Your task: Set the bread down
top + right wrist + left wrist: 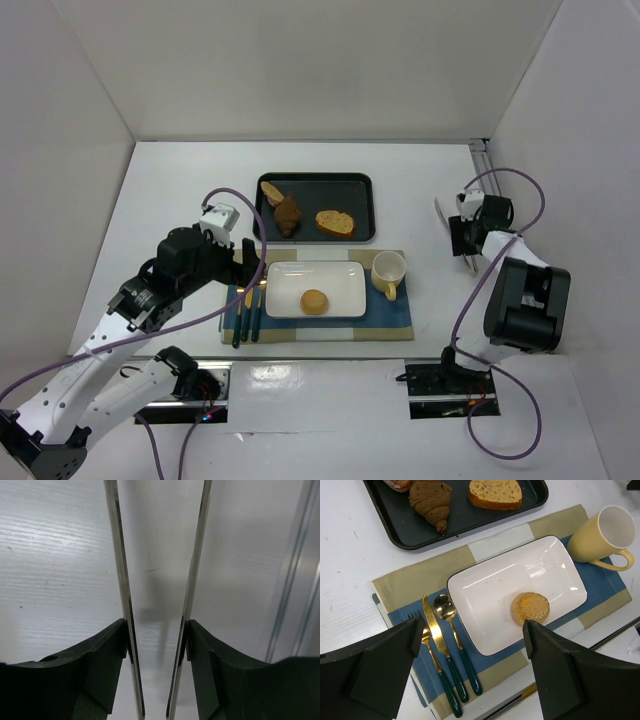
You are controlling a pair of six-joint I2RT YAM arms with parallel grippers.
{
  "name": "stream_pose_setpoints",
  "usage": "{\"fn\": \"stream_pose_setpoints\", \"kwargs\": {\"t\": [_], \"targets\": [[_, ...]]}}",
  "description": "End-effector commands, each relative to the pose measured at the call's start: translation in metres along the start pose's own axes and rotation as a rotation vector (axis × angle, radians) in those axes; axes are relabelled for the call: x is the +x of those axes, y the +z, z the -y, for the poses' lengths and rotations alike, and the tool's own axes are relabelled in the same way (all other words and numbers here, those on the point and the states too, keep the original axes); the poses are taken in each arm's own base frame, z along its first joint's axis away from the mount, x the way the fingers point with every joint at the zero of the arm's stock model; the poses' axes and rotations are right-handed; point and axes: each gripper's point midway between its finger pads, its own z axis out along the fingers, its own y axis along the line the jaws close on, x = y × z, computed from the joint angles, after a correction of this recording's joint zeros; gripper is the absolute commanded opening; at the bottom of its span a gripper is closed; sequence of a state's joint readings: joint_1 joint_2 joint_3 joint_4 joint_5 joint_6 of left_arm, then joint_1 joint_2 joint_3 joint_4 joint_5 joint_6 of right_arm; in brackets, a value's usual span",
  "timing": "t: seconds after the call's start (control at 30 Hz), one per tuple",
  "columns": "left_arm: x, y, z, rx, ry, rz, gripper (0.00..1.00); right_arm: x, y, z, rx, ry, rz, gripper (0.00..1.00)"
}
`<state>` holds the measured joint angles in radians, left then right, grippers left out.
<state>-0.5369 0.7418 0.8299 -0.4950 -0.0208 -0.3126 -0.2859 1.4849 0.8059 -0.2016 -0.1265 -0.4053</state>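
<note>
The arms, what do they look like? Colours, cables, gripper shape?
The left arm and right arm both have white links with black joints, and purple cables trail from each. The left gripper has broad, blocky matte-black fingers. The right gripper has black fingers too, with the two long, thin, metallic arms of separate tongs between them.

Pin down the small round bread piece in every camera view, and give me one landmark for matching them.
Top external: the bread lies on the white plate, just below the picture's centre.
Left wrist: bread right of centre, on that plate.
Right wrist: not in it.
Shared landmark: the yellow cup, off the plate's right end in both.
</note>
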Motion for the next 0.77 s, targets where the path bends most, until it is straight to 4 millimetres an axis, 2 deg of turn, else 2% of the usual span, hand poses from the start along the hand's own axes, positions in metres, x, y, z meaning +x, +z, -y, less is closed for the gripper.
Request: {"fn": "stream_pose_setpoints", "kwargs": {"t": [0.0,0.03,0.13,0.2,0.27,0.3,0.37,0.43,0.47,0.53,0.6,0.63,0.67,0.73], "targets": [[-0.008,-0.002,0.001,0.01,0.014,0.036,1.0,-0.014,0.009,0.006,-0.027,-0.01,0.039,0.59],[-0.008,-0.002,0.001,0.01,0.014,0.036,1.0,-0.001,0.015,0.0,-0.064,-0.008,-0.019,0.62],[-0.008,-0.002,0.001,0.01,0.014,0.036,1.0,0.015,0.023,-0.009,-0.119,-0.014,-0.092,0.65],[-0.007,-0.002,0.002,0.019,0.014,0.034,1.0,0.028,0.024,-0.004,-0.127,0.007,-0.127,0.77],[-0.007,-0.002,0.002,0.019,0.014,0.034,1.0,0.027,0.021,-0.002,-0.147,0.016,-0.111,0.8],[-0.007,-0.002,0.002,0.019,0.014,0.034,1.0,0.028,0.018,-0.002,-0.154,0.026,-0.104,1.0],[-0.007,-0.002,0.002,0.019,0.014,0.034,1.0,0.021,0.01,0.0,-0.168,0.017,-0.066,1.0],[-0.007,-0.002,0.002,0.019,0.014,0.034,1.0,0.013,-0.01,0.009,-0.158,0.028,-0.023,1.0],[-0.007,-0.002,0.002,0.019,0.024,0.034,1.0,0.003,-0.026,0.012,-0.144,0.012,0.016,1.0],[-0.009,-0.002,0.006,0.04,0.024,0.038,1.0,-0.008,-0.044,0.015,-0.121,0.005,0.064,1.0],[-0.007,-0.001,0.009,0.063,0.034,0.035,1.0,-0.033,-0.074,0.018,-0.095,-0.021,0.145,1.0],[-0.006,-0.001,0.011,0.075,0.034,0.032,1.0,-0.042,-0.083,0.014,-0.109,-0.034,0.19,1.0],[-0.007,0.001,0.014,0.09,0.035,0.031,1.0,-0.057,-0.105,0.012,-0.088,-0.043,0.265,1.0],[-0.001,0.009,0.022,0.138,0.046,-0.007,0.97,-0.073,-0.125,-0.001,-0.117,-0.052,0.344,1.0]]}}
